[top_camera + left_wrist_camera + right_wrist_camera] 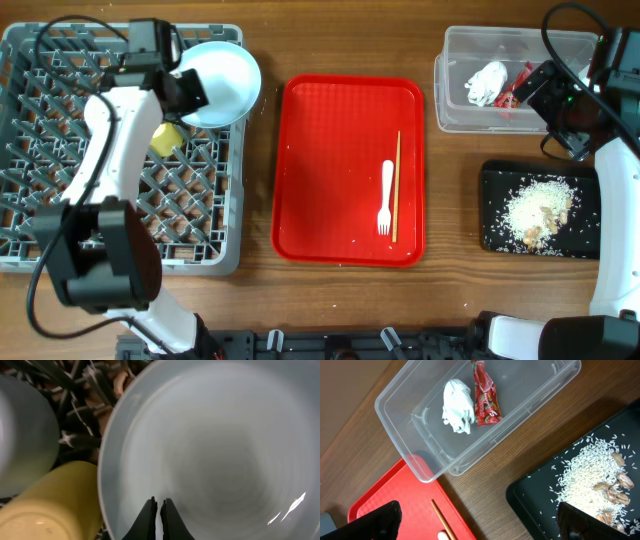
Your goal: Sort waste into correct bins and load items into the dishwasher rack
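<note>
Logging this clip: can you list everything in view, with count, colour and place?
dishwasher rack: one, grey, left of table
light blue plate: one, at the rack's far right corner, under the left gripper
yellow cup: one, in the rack
pale bowl: one, partly seen, beside the cup
red tray: one, centre
fork: one, white, on the red tray
chopstick: one seen, wooden, beside the fork
clear tub: one, far right
tissue: one, white, in the tub
wrapper: one, red, in the tub
black tray: one, near right
food scraps: one pile, beige, on the black tray
left gripper: shut, above the plate
right gripper: open, above the tub
</note>
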Robot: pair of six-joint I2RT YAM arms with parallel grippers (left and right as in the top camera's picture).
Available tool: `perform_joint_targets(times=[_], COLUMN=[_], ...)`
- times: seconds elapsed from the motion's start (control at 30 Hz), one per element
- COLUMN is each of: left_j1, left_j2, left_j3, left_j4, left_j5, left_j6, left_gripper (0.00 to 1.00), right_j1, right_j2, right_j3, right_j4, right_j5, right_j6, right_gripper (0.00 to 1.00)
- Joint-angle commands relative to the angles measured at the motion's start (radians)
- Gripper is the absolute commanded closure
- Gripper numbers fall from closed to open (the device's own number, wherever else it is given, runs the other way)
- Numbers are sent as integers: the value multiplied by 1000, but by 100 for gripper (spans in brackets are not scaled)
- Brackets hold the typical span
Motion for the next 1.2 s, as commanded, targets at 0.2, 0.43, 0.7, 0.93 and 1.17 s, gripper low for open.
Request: perform_joint_targets(times=[0.2, 0.43, 0.7, 0.93, 1.17], left_j1=[-124, -435, -487, -456, -412], left_j2=[-266, -121, 77, 122, 145], left_j3=[82, 82, 82, 82, 82], left_j4=[27, 50, 64, 150, 162], left_j5=[373, 114, -176, -256, -248], left_j6=[-31, 22, 102, 179, 178], left_gripper=[96, 96, 96, 96, 96], right_j1=[0, -1, 0, 0, -1], right_j2=[-12, -12, -12, -12, -12], right_j3=[7, 7, 7, 7, 7], right_j4=[0, 0, 0, 0, 0], right_j5=[21, 21, 21, 21, 21], right_j6=[-19, -19, -19, -19, -19], right_gripper=[0, 0, 0, 0, 0])
